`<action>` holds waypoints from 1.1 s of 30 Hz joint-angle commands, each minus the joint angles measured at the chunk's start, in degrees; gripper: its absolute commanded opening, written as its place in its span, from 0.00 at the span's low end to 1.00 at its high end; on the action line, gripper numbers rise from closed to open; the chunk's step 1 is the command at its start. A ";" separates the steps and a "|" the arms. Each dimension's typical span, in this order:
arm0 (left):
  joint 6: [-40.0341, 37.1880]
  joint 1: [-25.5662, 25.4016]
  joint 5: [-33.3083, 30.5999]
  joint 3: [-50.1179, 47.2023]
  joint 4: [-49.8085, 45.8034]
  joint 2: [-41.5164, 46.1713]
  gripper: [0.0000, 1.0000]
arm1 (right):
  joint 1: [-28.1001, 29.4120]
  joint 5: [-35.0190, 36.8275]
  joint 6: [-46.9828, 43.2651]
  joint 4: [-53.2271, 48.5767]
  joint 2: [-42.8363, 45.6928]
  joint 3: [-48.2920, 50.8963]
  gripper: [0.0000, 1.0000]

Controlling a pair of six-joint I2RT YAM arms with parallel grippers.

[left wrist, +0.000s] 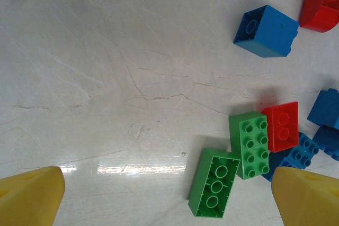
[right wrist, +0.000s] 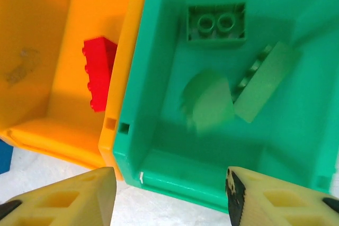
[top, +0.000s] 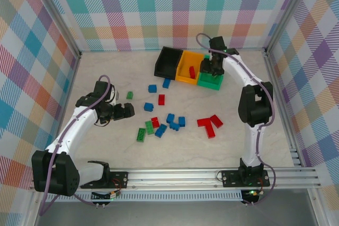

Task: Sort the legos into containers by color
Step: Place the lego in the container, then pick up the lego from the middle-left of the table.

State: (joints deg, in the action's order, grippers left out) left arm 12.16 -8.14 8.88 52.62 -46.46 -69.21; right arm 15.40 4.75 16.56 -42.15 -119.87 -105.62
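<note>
While the right arm is hovering over the green bin with its jaws apart, the left one is lining up on the loose pile.

Right gripper [top: 213,63] is hanging above the green bin [right wrist: 159,146] at about 1 o'clock on the tabletop [top: 122,72], with nothing between its jaws. A blurry pale green blob [right wrist: 207,101] is showing mid-bin, so I'm guessing a brick is dropping in beside the settled green bricks [right wrist: 216,22]. Greens are clearly going there. A red brick [right wrist: 98,72] is lying in the orange bin [right wrist: 42,51] at its 5 o'clock, and the black bin [top: 167,62] is presumably waiting for blues. Left gripper [left wrist: 169,194] is hanging wide open and empty over bare tabletop, with the loose green bricks [left wrist: 249,144] sitting at its 3 o'clock, probably next up. Most legos [top: 164,123] are lying mid-tabletop, waiting to be sorted.
</note>
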 commanded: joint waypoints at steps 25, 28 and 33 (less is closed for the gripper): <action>7.15 -0.83 -0.44 14.97 1.13 -21.48 0.84 | 2.63 -3.81 -4.98 29.37 39.87 59.87 0.59; 6.99 -0.85 -1.47 19.45 1.86 -27.44 0.81 | 2.60 -5.07 -3.90 31.98 41.07 61.90 0.59; 6.65 -0.83 -3.22 27.16 2.05 -37.43 0.68 | 2.53 -6.72 -0.22 43.39 41.82 71.58 0.59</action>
State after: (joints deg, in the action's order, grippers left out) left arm 18.76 -8.49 6.74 76.44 -44.05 -103.26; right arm 18.17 -0.30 13.78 -6.50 -77.97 -39.20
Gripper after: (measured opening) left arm 0.708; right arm 0.593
